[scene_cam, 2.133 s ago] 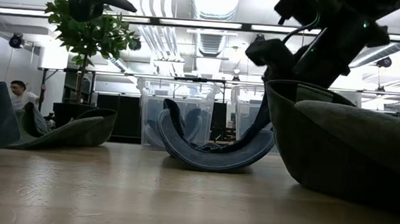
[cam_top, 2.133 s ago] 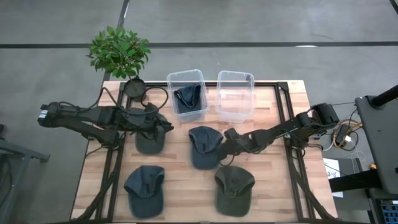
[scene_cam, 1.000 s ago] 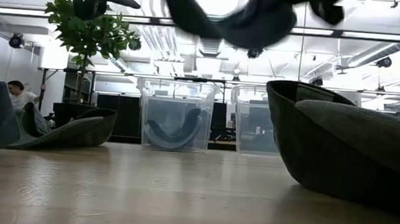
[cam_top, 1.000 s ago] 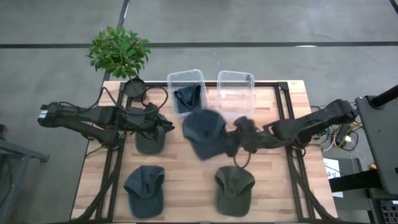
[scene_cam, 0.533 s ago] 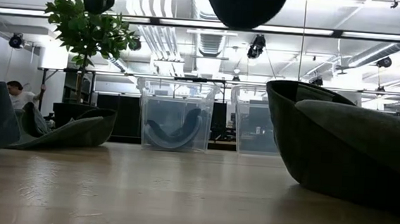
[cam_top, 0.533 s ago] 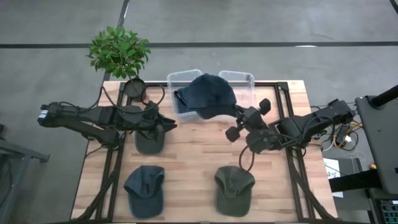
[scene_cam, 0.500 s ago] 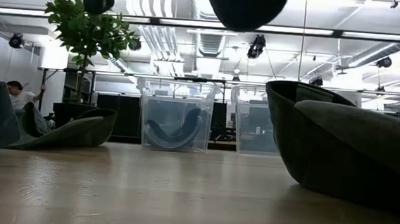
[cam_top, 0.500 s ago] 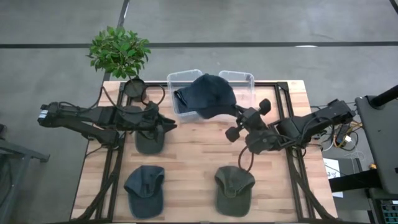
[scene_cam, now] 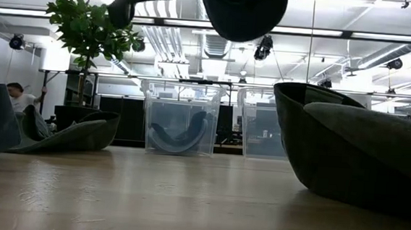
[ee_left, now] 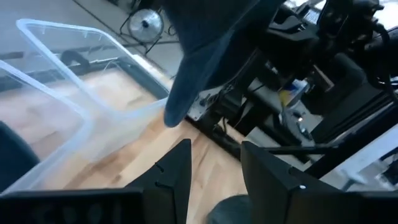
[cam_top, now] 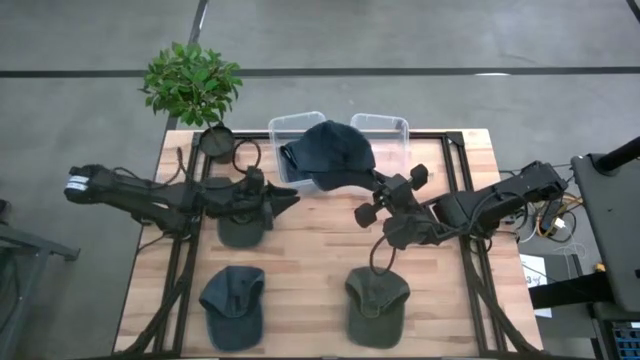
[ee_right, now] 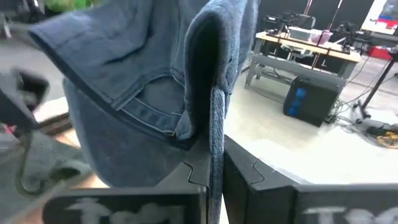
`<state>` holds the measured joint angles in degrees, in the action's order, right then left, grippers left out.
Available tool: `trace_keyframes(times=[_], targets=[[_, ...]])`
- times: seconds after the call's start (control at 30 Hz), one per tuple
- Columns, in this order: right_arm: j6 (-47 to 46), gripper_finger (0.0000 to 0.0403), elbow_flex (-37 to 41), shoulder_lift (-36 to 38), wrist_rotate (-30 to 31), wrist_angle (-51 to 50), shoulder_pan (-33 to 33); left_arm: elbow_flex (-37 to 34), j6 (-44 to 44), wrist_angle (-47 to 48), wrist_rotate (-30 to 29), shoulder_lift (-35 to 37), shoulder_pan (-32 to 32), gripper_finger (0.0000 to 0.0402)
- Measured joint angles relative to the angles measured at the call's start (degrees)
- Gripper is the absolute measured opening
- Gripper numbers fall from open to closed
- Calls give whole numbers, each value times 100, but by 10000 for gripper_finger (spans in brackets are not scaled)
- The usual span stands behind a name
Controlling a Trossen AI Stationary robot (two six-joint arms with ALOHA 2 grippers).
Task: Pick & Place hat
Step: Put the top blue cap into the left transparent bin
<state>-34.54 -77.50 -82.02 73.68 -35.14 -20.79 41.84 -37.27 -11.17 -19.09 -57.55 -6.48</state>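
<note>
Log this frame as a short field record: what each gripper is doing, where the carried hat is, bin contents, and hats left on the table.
right gripper: shut on the blue hat, holding it up over the bins
left gripper: open, empty, above the left olive hat, pointing toward the bins
left bin: one blue hat inside, seen in the low view
right bin: no hat visible inside
hats on table: three; left olive hat, front blue hat, front olive hat
plant: at the far left corner
</note>
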Motion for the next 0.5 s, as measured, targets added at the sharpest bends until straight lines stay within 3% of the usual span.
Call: trace_keyframes(times=[0.27, 0.5], targets=[[-143, 12, 19, 7, -170, 365, 11, -265, -15, -852, -6, -225, 22, 131], [-727, 13, 19, 5, -496, 471, 17, -29, 900, -912, -307, -336, 22, 131]])
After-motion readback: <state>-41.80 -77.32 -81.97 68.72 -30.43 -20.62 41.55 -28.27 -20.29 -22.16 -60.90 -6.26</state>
